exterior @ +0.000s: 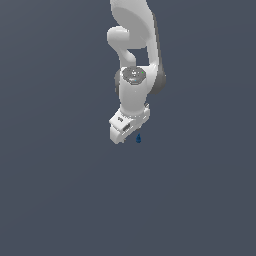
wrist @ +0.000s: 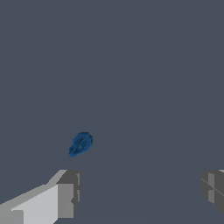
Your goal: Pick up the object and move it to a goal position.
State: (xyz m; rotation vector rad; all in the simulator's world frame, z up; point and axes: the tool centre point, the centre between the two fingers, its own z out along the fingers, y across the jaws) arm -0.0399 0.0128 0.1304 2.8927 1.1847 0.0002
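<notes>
Fingers point(wrist: 65, 194) spread apart, blue object point(wrist: 80, 144) beyond

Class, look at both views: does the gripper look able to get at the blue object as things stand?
Probably yes. The gripper is open, the object lies apart from both fingers, and nothing shows between them.

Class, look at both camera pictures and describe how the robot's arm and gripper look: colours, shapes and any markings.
The arm is glossy white with rounded, tube-like links and darker grey bands at the joints. A round grey cap sits on one joint. The gripper is a blocky white body; in the wrist view its fingers are boxy, light grey with darker tips. No cables show, but small dark markings do on the gripper body.
</notes>
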